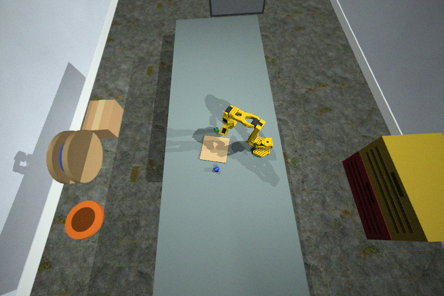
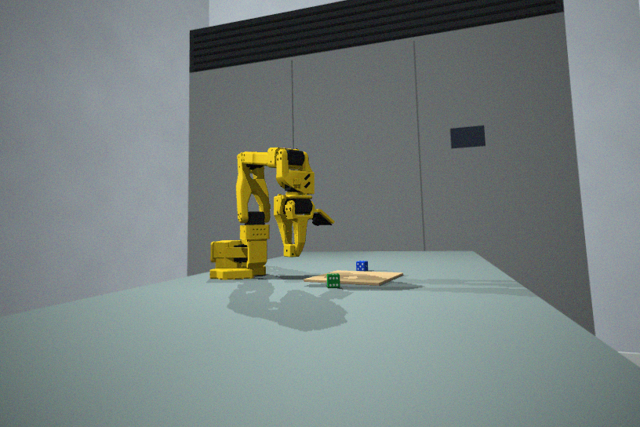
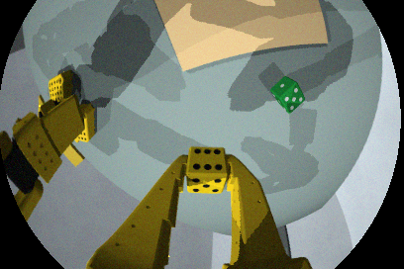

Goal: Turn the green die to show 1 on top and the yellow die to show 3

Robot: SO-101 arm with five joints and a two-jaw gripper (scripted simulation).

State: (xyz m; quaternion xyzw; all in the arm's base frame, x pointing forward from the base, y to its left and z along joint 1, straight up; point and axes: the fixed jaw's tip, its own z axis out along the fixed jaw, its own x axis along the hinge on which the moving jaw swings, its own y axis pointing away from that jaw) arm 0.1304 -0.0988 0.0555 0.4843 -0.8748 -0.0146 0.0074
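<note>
My gripper [image 2: 293, 251] [image 3: 207, 170] is shut on the yellow die [image 2: 289, 249] [image 3: 206, 160], held between the fingertips well above the table. In the wrist view the die's upper visible face shows six pips and the lower one five. The green die [image 1: 216, 129] [image 2: 333, 280] [image 3: 287, 94] lies on the table just off the mat [image 1: 207, 156] [image 2: 385, 275] [image 3: 302, 33]. Its six faces the exterior view; a one and a five show in the wrist view. The blue die [image 1: 216, 168] [image 2: 361, 265] lies on the table beyond the mat's opposite edge. The fingertips are unclear in the top view.
The arm's base [image 1: 260, 150] [image 2: 230, 273] stands on the table [image 1: 229, 235] [image 2: 310, 381] at the right of the mat in the top view. Arm shadows cross the mat and the table. Boxes and an orange round object [image 1: 96, 219] are off the table.
</note>
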